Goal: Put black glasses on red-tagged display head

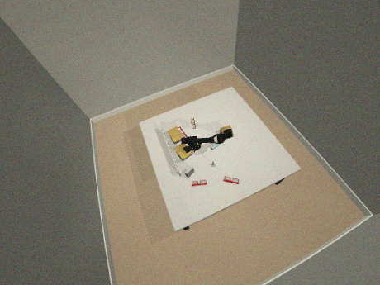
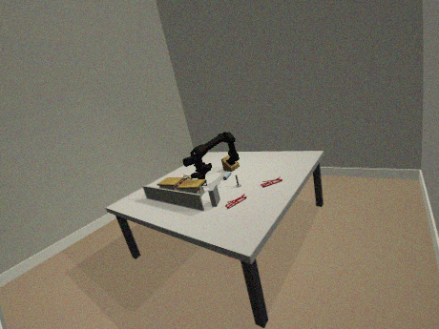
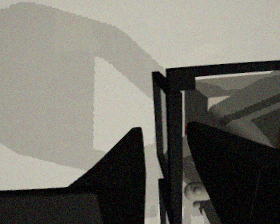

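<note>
Nearby, 2 red glasses (image 1: 198, 182) lie apart from the part-opened, seemingly released claw (image 3: 164, 160) beside the black frame (image 3: 170, 122).

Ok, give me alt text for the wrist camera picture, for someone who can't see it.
The claw stands partly open around the thin frame of the black glasses, with a gap between one dark finger and the frame. Behind is a pale surface with grey shadows.

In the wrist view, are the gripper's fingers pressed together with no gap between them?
No: the two dark fingers stand apart, and the black glasses frame runs through the lit gap between them.
</note>
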